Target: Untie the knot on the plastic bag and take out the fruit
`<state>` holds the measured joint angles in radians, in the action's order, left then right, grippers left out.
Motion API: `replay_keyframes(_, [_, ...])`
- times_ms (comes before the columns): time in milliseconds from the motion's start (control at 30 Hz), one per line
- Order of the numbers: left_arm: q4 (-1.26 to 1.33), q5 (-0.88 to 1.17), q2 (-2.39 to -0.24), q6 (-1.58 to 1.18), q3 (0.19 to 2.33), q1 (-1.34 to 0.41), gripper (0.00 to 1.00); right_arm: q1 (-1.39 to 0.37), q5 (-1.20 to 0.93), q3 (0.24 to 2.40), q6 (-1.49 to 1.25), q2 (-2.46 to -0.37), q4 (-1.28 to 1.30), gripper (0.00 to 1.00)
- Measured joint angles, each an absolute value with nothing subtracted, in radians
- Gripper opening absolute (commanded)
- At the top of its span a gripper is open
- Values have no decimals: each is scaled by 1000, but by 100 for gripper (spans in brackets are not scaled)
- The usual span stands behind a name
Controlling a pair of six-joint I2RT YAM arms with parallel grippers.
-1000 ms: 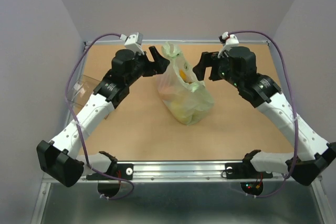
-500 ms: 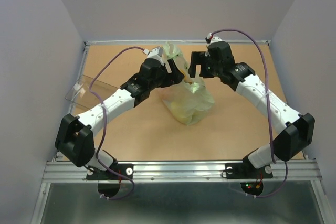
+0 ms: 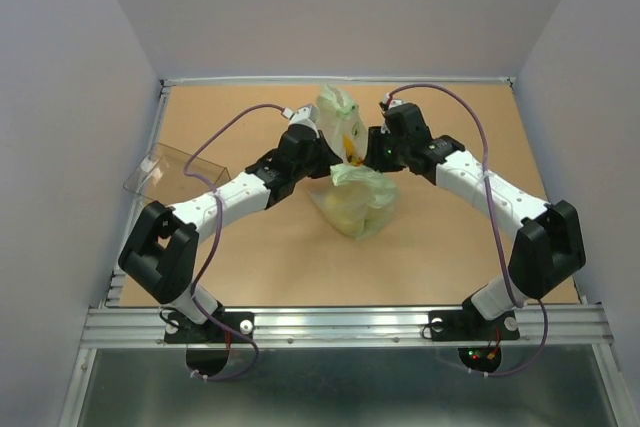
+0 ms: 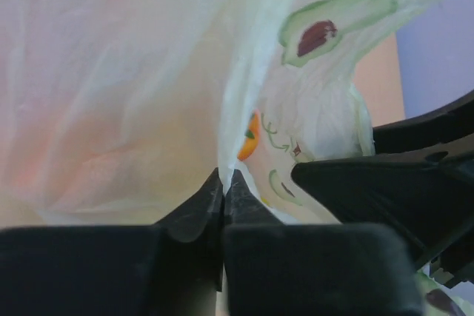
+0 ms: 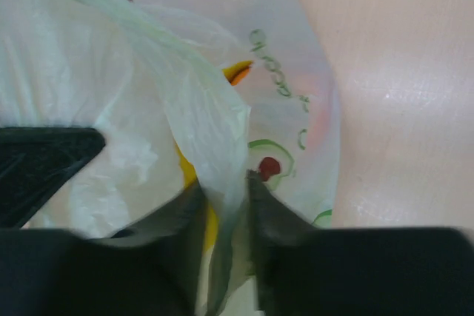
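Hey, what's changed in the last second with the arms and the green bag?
Both arms swung inward toward the plastic bag. The left gripper and right gripper each closed on film near its top. Its base and the clear box stayed put.

Pale green translucent plastic bag [image 3: 357,205] mid-table, left gripper [image 3: 337,151] and right gripper [image 3: 367,151] crowding its top; clear rigid box [image 3: 170,169] at left edge; brown tabletop [image 3: 450,247] open in front.

Bag [image 3: 356,205] between left hand [image 4: 224,181], right hand [image 5: 224,184]
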<state>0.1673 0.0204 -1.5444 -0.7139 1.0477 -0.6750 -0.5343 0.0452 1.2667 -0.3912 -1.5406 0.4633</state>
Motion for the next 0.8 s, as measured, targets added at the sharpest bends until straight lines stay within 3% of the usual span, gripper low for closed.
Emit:
replay_keyframes(67, [158, 4, -1545, -703, 1024, -675, 0, -516, 41, 1244, -388, -1544, 464, 12])
replay_keyframes(100, [157, -8, -1543, -694, 1010, -675, 0, -497, 41, 1234, -390, -1544, 461, 11])
replay_keyframes(367, [103, -60, -1353, -685, 705, -589, 0, -233, 89, 1193, -442, -1520, 441, 11])
replay_keyframes(467, [99, -65, -1275, -694, 629, -538, 0, -213, 88, 1193, -457, -1512, 438, 24])
replay_keyframes(533, [91, -65, -1233, -696, 599, -518, 2, -221, 59, 1193, -459, -1512, 434, 39])
replay_keyframes(567, [84, -58, -1223, -694, 597, -515, 16, -226, 37, 1193, -457, -1511, 432, 51])
replay_keyframes(600, [84, -54, -1221, -693, 597, -515, 23, -228, 23, 1192, -453, -1509, 430, 51])
replay_keyframes(633, [85, -48, -1219, -686, 598, -517, 32, -229, -1, 1184, -446, -1503, 424, 62])
replay_keyframes(667, [84, -40, -1219, -680, 599, -521, 42, -234, -17, 1178, -434, -1494, 422, 66])
replay_keyframes(700, [76, -34, -1219, -665, 607, -530, 62, -237, -36, 1167, -426, -1474, 421, 73])
replay_keyframes(733, [70, -27, -1219, -655, 616, -541, 73, -242, -52, 1155, -420, -1449, 419, 75])
replay_keyframes(767, [64, -29, -1218, -664, 625, -551, 73, -245, -57, 1147, -414, -1431, 420, 78])
replay_keyframes(800, [58, -26, -1213, -644, 640, -569, 80, -252, -70, 1139, -412, -1392, 420, 81])
